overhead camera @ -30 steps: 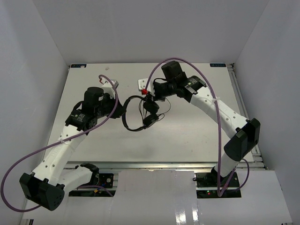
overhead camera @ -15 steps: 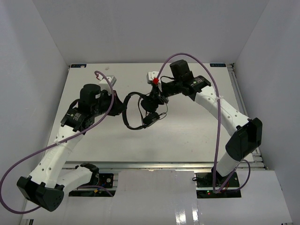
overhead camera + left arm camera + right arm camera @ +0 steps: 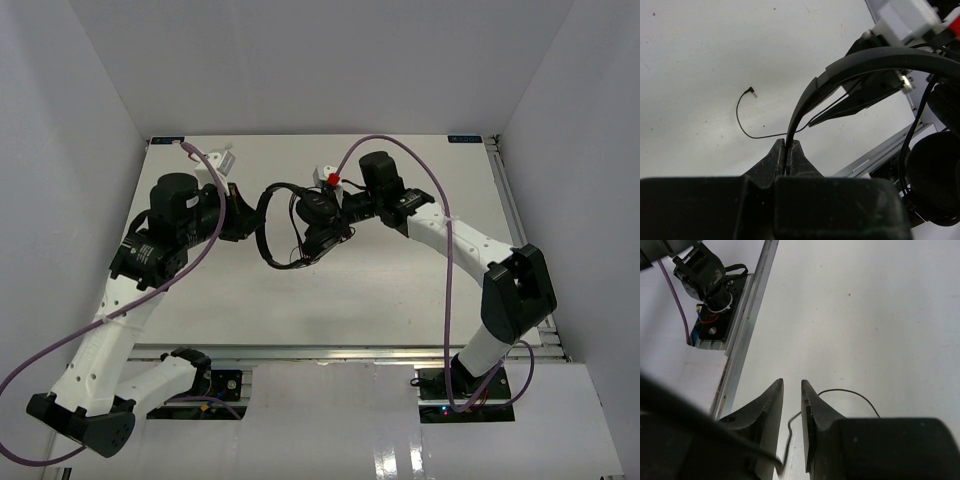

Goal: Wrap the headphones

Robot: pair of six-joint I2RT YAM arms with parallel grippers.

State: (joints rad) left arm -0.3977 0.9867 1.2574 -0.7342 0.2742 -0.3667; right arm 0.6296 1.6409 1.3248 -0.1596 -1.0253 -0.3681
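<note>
Mid-table, L hand (image 3: 788,149) pinches headphones (image 3: 865,62) headband; bare table (image 3: 400,295) toward near edge.

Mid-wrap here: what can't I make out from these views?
Right wrist: whether the right tool grips the cord; its fingers hide the contact.
Top view: cord route, too thin against the headphones and arms.
Left wrist: earcup cut off by the right edge.

Left claw (image 3: 788,146) clamped, right claw (image 3: 792,387) slightly parted

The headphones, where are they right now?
Top view: the headphones are over the table's middle, toward the back, their headband pinched in the left hand.
</note>
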